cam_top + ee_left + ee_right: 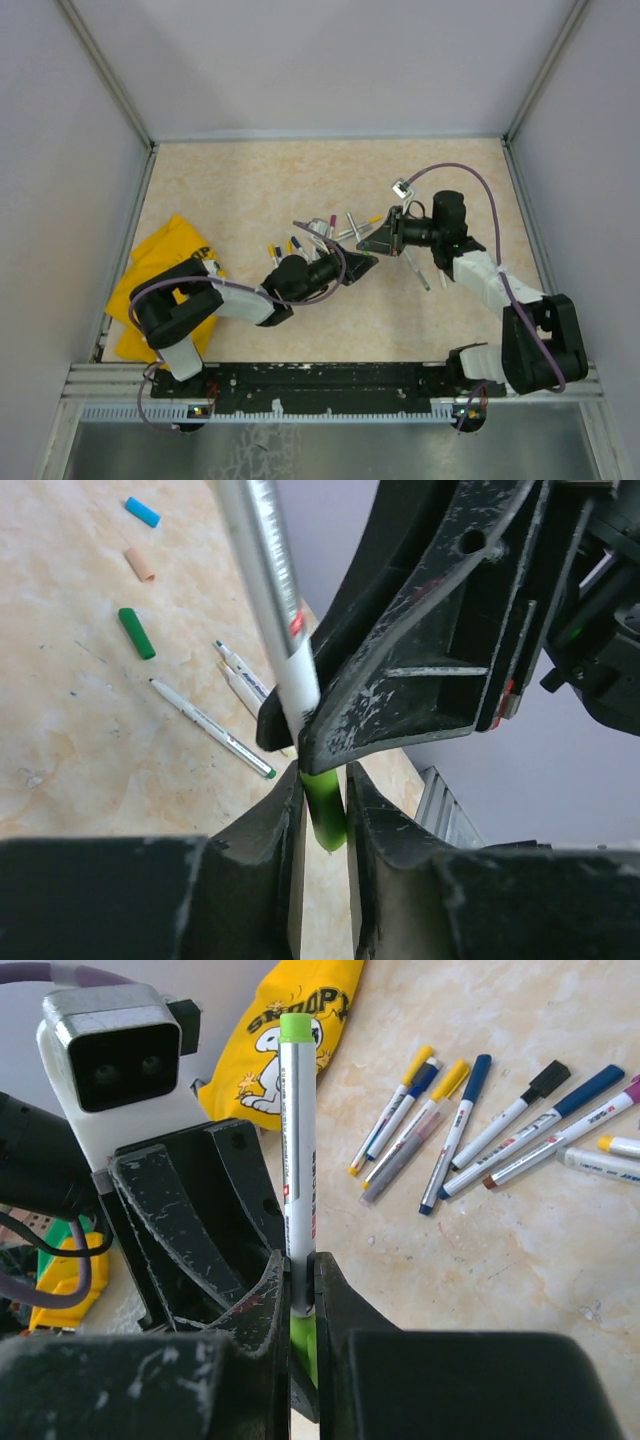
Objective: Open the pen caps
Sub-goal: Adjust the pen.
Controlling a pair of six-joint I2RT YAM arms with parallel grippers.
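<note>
One pen [298, 1140] in right gripper [300, 1265], left gripper [323, 782] clasping cap [325, 818], three loose caps [136, 632]

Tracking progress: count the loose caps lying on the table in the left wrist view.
3: blue cap farthest, tan cap next, green cap nearest; more may be hidden.

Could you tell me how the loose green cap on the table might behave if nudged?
The green cap is a short smooth cylinder lying flat, so it would probably roll sideways. It looks small and plastic, likely very light, so it may skid on the table.
</note>
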